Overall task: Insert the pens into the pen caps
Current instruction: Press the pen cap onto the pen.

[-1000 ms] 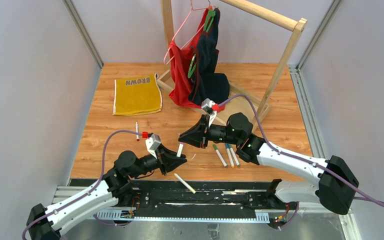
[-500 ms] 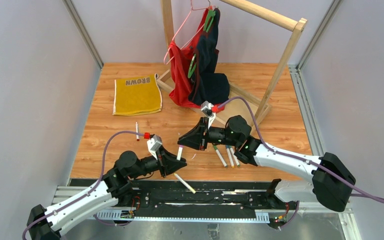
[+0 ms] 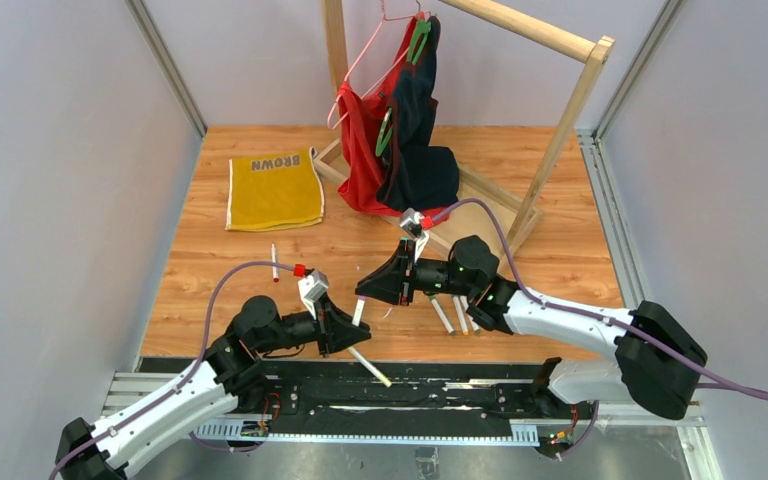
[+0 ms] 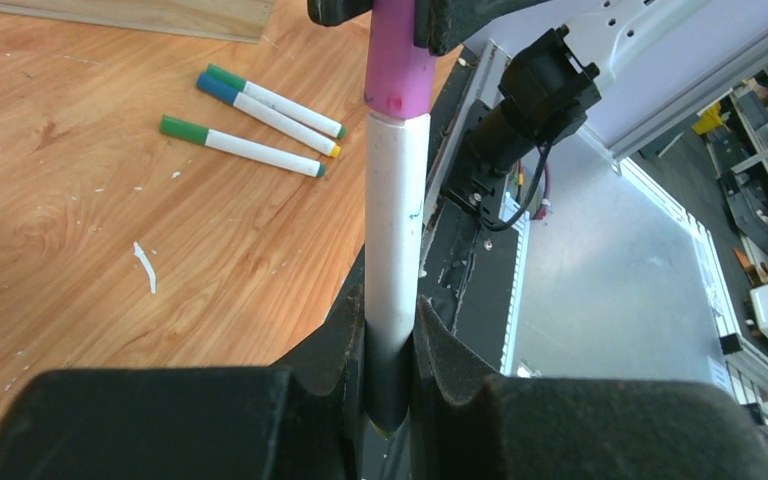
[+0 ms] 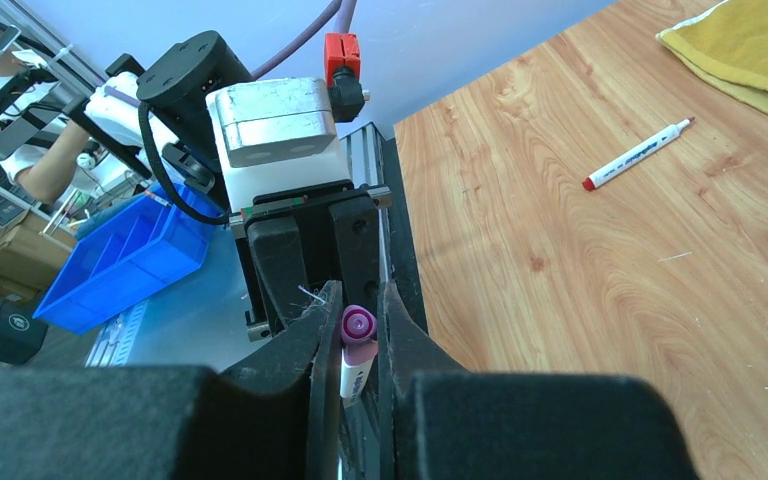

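Alignment is judged close: the white pen point(image 4: 396, 230) is clamped upright in the left gripper point(image 4: 392, 360) at lower centre, and the purple cap point(image 4: 400, 70), pinched by the right gripper point(image 5: 358, 345), is met end-on along the same axis at the top edge.

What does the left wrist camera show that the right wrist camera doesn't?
Only the left wrist view shows three pens lying together on the wooden table. Only the right wrist view shows a lone red-tipped pen, a corner of yellow cloth and a blue bin off the table. Both show the white pen held by the left gripper, with the purple cap on its end held by the right gripper.
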You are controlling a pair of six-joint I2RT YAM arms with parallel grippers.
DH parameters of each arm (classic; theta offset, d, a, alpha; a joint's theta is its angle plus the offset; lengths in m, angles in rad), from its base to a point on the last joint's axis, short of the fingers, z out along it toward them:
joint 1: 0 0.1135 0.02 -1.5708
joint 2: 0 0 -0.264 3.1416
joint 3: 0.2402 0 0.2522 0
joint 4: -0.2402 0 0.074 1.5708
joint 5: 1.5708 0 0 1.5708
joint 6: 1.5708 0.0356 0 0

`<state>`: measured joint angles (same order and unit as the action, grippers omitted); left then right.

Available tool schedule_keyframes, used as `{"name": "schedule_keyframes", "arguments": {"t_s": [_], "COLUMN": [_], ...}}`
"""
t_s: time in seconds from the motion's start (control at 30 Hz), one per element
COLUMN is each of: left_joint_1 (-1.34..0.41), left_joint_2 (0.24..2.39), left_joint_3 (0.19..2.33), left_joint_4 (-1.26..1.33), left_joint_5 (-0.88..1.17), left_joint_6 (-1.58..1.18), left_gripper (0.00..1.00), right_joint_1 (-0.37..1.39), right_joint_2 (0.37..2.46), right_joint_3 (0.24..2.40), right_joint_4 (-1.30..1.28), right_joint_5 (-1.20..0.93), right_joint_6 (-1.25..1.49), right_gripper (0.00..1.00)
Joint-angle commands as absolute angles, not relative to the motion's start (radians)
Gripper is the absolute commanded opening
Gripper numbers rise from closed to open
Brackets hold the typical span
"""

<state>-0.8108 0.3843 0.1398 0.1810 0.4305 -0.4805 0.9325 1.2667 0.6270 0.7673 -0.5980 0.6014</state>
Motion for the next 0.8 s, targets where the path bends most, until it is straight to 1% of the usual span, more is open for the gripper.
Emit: {"name": "schedule_keyframes", "arguments": {"t_s": [0.0,0.23,0.77], "left_joint_1": [-0.747,-0.712,-0.643], "left_joint_2": [0.377,0.408,0.396], "left_joint_3": [0.254,0.249,0.236], "left_joint_4": [0.524,0.6,0.613], "left_joint_5": [0.367,0.404,0.405], "left_joint_6": [-0.535,-0.58,-0.61], "left_gripper": [0.0,0.0,0.0], "right_joint_1": [1.034,1.061,1.072], "right_joint_2": [1.304,1.343,1.361], "right_joint_3": [0.548,0.547,0.532], "right_joint_4": [0.505,0.531,0.467], "right_joint_5": [-0.794,-0.842,-0.932], "right_joint_6": [0.601,0.61,0.615], "right_gripper": [0.0,0.0,0.01]}}
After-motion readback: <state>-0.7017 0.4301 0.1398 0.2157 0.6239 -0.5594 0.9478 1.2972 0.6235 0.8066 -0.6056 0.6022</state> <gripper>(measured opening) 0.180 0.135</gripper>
